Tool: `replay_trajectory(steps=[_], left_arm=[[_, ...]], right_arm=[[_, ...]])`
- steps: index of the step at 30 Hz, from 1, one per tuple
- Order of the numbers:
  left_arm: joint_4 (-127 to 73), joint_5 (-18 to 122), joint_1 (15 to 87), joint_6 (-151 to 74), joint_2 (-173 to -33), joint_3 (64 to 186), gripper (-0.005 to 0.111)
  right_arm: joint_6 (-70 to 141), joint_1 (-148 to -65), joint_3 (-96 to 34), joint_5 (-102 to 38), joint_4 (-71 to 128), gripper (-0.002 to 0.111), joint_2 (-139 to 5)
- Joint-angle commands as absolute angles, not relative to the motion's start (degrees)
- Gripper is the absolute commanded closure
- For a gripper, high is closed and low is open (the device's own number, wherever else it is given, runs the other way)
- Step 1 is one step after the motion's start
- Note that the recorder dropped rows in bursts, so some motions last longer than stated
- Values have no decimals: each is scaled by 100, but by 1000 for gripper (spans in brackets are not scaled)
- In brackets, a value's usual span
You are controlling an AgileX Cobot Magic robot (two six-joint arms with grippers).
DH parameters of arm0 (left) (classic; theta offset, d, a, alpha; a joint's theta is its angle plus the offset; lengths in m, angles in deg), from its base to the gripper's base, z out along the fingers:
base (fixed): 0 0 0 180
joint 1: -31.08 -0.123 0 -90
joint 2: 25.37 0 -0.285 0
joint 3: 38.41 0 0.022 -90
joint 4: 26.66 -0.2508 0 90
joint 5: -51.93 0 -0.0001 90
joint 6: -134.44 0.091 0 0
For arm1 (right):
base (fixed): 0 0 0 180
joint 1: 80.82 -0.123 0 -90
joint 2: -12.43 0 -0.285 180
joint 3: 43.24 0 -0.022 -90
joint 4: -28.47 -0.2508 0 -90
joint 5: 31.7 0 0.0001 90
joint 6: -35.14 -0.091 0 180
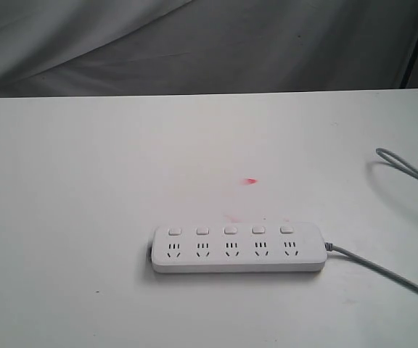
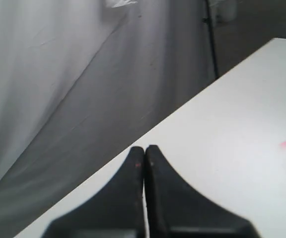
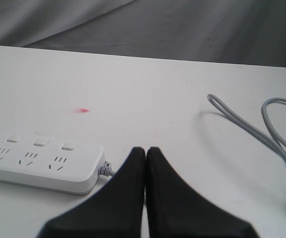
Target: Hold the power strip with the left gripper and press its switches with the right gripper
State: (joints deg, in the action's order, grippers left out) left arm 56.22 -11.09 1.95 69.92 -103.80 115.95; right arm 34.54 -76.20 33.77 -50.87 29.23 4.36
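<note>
White power strip (image 1: 238, 249) lies flat on the desk (image 1: 85, 181), its cord end near the clenched, empty right tool (image 3: 145, 151). The left tool (image 2: 144, 151), also clenched, should open and pin the strip before the switches (image 1: 230, 230) are pressed.

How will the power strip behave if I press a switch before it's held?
Likely rigid: the power strip is a flat plastic bar lying flush on the table, so tipping or rolling seems unlikely. It may skid on that smooth top under an off-vertical push. Its grey cord looks floppy and offers little anchoring.
</note>
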Motion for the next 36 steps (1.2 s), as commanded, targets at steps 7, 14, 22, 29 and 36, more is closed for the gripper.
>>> replay_trajectory(steps=[7,14,22,29,36], left_arm=[[4822,-1803,-158,7443,-10729,11455,106],[4654,-1803,-158,7443,-10729,11455,106],[4645,-1803,-158,7443,-10729,11455,106],[4910,-1803,-135,7443,-10729,11455,106],[4494,-1638,529,7443,-10729,11468,106]], right_arm=[[3468,-7647,3398,-5075,2899,108,465],[3468,-7647,3398,-5075,2899,108,465],[3468,-7647,3398,-5075,2899,108,465],[3468,-7647,3398,-5075,2899,108,465],[3468,-7647,3398,-5075,2899,108,465]])
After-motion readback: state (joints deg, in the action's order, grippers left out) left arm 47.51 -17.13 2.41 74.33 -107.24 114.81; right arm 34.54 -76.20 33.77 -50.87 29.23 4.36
